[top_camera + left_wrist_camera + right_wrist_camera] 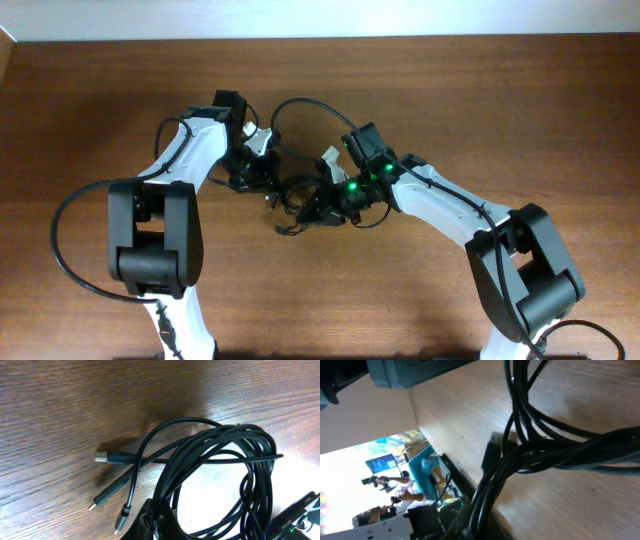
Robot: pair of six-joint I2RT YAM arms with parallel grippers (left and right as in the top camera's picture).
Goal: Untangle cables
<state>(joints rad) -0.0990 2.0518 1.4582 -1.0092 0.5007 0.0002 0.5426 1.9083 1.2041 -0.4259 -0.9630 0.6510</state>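
Note:
The cables are a knot of thin black cords at the table's middle, between my two arms. My right arm's own cable arcs out toward the far side. In the left wrist view the cables lie in overlapping loops, with three silver-tipped plug ends spread to the left. My left gripper is shut at the bundle's lower edge. It sits on the knot's left side. From the right side, my right gripper is shut on a bunch of strands that rise from its jaws.
The wooden table ends at a pale wall along the far edge. A thick black arm cable loops out left of the left arm's base. The left arm's housing hangs close above in the right wrist view.

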